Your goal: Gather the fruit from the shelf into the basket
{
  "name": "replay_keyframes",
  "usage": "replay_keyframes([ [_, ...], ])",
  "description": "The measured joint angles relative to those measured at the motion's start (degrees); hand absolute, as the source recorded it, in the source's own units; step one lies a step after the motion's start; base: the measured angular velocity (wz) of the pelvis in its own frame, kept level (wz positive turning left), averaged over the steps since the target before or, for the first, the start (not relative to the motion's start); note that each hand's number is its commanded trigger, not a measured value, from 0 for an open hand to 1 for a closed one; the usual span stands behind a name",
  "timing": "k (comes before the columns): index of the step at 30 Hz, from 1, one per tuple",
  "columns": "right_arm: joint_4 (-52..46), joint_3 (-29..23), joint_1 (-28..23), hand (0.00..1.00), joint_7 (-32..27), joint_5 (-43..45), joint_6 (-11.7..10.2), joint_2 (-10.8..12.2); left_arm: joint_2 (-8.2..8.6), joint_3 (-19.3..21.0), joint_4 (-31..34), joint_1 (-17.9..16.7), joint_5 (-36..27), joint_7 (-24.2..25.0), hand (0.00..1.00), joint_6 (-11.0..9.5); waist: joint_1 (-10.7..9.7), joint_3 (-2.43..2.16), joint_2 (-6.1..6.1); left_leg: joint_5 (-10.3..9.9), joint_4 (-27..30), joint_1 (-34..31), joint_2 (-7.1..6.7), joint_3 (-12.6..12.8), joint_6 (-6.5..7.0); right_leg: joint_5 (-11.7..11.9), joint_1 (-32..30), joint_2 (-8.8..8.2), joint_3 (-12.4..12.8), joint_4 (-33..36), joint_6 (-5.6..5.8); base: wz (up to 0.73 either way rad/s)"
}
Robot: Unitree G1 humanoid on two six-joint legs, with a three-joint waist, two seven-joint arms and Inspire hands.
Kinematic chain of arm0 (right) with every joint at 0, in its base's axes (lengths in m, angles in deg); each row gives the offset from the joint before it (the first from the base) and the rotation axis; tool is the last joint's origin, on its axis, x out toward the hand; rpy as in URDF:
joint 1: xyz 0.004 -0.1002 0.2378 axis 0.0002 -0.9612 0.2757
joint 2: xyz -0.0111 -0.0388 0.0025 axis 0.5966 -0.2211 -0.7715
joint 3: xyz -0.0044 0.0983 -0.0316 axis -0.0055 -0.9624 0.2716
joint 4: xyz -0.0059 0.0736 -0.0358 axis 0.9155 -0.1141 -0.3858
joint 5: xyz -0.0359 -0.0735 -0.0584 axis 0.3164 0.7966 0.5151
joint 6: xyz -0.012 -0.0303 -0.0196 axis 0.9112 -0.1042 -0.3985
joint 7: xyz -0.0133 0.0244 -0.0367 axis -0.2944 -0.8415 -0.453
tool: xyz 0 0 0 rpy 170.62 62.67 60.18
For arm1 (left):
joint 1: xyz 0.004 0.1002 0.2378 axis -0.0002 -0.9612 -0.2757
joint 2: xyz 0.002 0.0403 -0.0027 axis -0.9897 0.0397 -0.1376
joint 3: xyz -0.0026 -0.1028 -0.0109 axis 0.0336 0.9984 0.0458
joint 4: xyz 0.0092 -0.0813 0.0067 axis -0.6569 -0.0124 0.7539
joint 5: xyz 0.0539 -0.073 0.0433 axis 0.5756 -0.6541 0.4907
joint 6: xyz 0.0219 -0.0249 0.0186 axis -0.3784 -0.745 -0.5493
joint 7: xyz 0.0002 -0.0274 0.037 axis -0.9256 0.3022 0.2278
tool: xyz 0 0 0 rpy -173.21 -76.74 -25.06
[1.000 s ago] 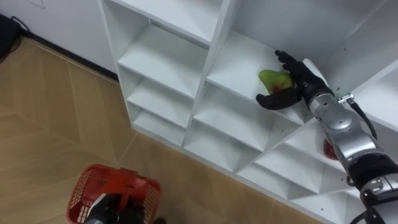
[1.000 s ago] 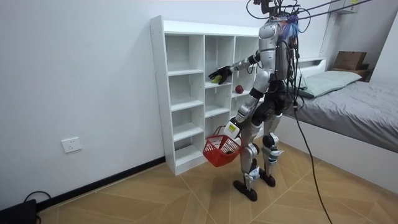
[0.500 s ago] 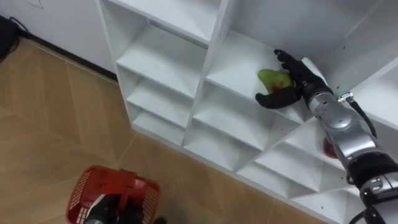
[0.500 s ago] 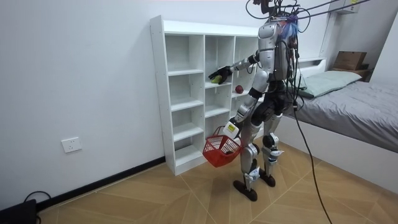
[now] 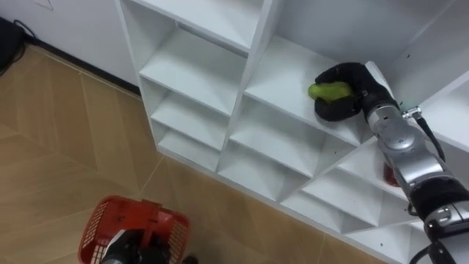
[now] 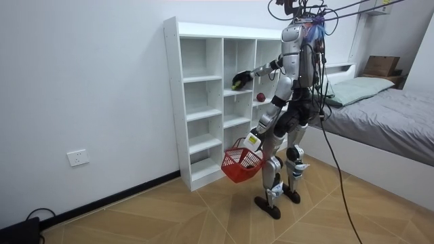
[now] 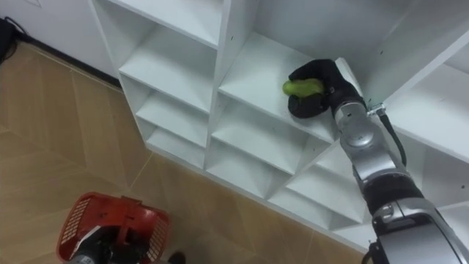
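A white closet of open compartments stands before me. In a middle compartment lies a green fruit, and my right hand is curled round it, covering most of it. A red fruit peeks out behind my right forearm, one compartment lower. Low at the left, my left hand is shut on the handle of a red basket. In the room view I stand upright facing the closet, right arm stretched to the shelf, with the basket hanging at knee height.
Wooden floor runs along the closet's foot. A bed stands close behind me at the room view's right, with a cardboard box beyond it. The other compartments near my arm hold nothing.
My right hand's fingers, spread beside the green fruit before, have closed round it. The left hand and basket have not moved.
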Motion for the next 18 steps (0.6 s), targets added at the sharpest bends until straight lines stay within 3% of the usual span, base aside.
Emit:
replay_keyframes([
  [18, 0.71, -0.17, 0.09, 1.0, -0.14, 4.17, 0.05, 0.01, 0.04, -0.04, -0.49, 0.03, 0.01, 0.09, 1.0, 0.0, -0.06, -0.22, -0.31, 0.15, -0.25, -0.15, -0.26, 0.07, 0.21, 0.27, 0.01, -0.03, 0.3, 0.03, 0.18, 0.0],
])
